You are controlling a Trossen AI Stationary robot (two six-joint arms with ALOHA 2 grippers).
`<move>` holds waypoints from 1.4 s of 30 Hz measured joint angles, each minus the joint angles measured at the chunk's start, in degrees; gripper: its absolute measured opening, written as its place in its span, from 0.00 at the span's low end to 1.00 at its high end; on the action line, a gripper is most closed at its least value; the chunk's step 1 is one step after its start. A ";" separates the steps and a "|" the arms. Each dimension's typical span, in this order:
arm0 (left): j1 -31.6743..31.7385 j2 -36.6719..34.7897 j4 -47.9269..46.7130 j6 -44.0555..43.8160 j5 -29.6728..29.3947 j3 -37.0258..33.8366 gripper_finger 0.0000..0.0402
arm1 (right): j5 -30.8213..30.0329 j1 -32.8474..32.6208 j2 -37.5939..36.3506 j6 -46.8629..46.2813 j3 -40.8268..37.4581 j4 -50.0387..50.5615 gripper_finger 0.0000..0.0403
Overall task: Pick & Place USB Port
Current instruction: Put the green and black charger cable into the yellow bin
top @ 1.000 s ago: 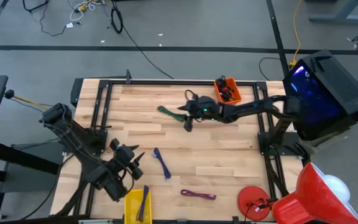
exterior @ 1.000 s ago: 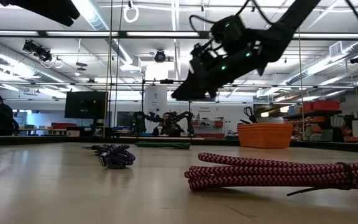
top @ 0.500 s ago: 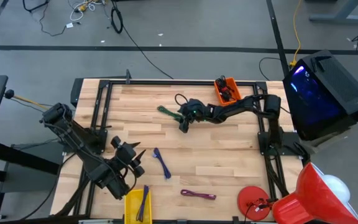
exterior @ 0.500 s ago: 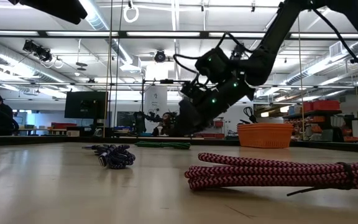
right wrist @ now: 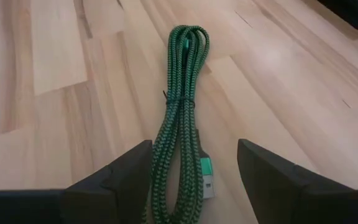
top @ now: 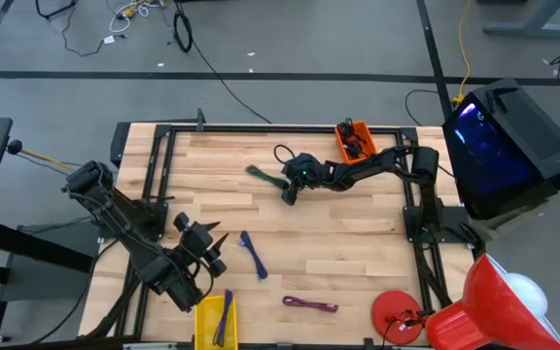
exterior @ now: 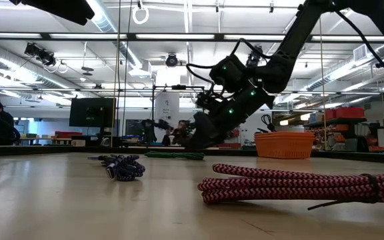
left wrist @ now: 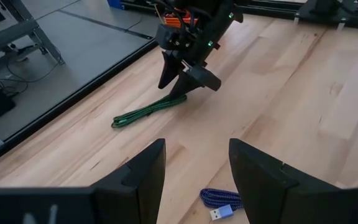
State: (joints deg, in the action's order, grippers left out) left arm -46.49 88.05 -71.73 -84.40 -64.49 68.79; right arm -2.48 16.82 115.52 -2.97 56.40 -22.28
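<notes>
The right end effector (top: 289, 192) hangs low over the surface (top: 358, 243) with one bundled cable (right wrist: 182, 118) lying directly ahead between its spread fingers, a bin (top: 355, 140) behind it toward its arm's base, and the left end effector (top: 212, 251) well apart across the surface.

Some printed lettering shows on the left gripper's base.

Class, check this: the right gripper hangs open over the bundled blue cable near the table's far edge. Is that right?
Not quite. The cable beneath the open right gripper is green, not blue, as the right wrist view shows. The rest stands: it is bundled and lies near the table's far edge.
</notes>
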 joint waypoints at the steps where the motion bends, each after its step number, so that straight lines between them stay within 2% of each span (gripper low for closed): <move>1: 0.02 0.00 0.02 0.00 0.00 0.00 0.45 | -0.01 -0.01 0.00 -0.29 0.00 0.31 0.59; 9: 0.10 0.03 0.40 0.02 0.00 0.00 0.45 | 0.03 -0.37 0.41 -1.17 0.13 4.59 0.58; 13: 0.10 0.03 0.44 0.02 0.00 0.00 0.45 | 0.53 -0.56 0.94 -2.29 0.19 4.87 0.51; 16: 0.10 0.03 0.64 0.02 0.00 0.00 0.45 | -0.39 -0.56 1.21 -2.71 0.26 5.41 0.36; 19: 0.10 0.03 0.64 0.01 0.00 0.00 0.45 | 0.74 -0.40 1.17 -3.49 0.27 5.66 0.11; 20: 0.10 0.03 0.64 0.03 0.00 0.00 0.45 | 1.10 -0.35 1.19 -3.47 0.27 5.46 0.06; 31: 2.02 0.03 0.68 -1.95 -3.33 0.00 0.45 | 5.00 -1.17 -1.54 -6.19 -0.22 3.98 0.03; 42: 8.44 0.03 3.12 -1.88 -5.45 0.00 0.45 | 2.20 -6.56 -18.77 -2.43 -0.12 4.49 0.03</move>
State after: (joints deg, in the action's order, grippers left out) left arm -38.05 88.07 -68.60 -86.28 -69.94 68.79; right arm -0.29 10.26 96.75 -5.40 56.28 -17.80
